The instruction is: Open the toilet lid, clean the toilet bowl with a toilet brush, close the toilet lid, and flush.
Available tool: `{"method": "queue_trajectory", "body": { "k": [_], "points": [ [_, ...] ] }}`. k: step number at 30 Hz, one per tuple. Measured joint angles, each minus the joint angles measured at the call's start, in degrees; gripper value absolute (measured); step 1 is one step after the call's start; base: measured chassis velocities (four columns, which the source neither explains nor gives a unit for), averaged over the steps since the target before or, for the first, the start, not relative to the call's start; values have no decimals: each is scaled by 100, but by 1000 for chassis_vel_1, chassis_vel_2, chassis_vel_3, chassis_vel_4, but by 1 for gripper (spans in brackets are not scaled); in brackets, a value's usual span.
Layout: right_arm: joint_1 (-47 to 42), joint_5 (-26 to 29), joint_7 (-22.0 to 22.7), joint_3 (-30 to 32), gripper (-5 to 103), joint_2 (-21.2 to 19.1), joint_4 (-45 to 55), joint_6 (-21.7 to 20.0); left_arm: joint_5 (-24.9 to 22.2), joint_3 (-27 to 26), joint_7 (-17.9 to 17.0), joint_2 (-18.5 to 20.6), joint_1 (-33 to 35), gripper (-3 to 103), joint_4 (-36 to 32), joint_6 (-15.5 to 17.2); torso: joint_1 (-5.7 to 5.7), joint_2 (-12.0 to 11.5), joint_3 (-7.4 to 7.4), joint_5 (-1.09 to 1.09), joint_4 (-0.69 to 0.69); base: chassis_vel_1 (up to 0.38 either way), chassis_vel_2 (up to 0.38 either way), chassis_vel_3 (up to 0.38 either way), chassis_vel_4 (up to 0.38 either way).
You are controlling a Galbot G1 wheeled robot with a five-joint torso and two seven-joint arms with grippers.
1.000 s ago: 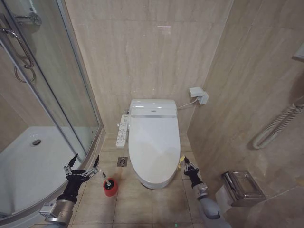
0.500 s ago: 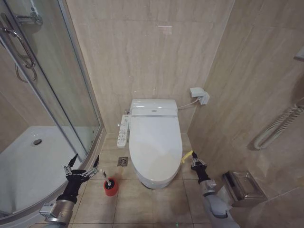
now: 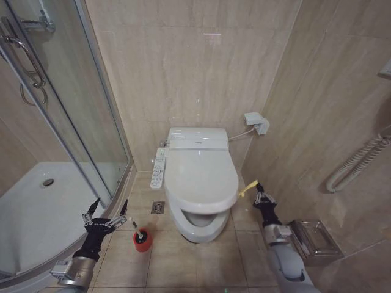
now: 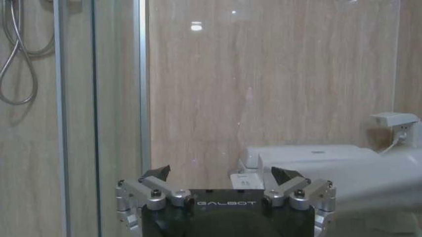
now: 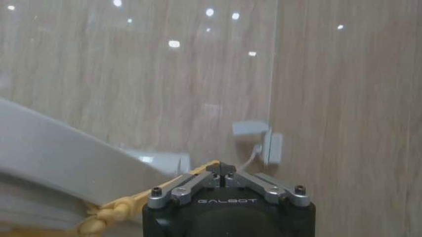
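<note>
Though front-raised, toilet lid (image 3: 201, 173) lengthwise wallward

The half-raised lid (image 3: 201, 173) hides most of the bowl (image 3: 198, 221) beneath it; only a dark slice of the opening shows under the lid's front edge. The brush (image 3: 139, 234) head is sunk in its red cup (image 3: 142, 242), bristles hidden. A yellow piece (image 3: 248, 188) runs from the right gripper (image 3: 259, 194) to the lid's edge, a braided cord. In the right wrist view, the lid (image 5: 59, 153) is blurred and cut off.
</note>
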Motion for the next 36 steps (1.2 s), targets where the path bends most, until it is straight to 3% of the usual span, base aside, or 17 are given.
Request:
{"method": "queue_trajectory", "body": {
  "k": [10,21,36],
  "points": [
    [394,366,311,-64,0,-560,506,-525,0,0,0,0,-1,100,0,0,0,0,0,2,1,0,0,0,0],
    [1228,821,494,-294,0,-1149,248,-838,0,1,0,0,-1,100,0,0,0,0,0,1,2,0,0,0,0],
    [2279,1149,752,-822,0,-1331,-413,-1077,0,0,0,0,0,100,0,0,0,0,1,2,-2,0,0,0,0]
  ]
}}
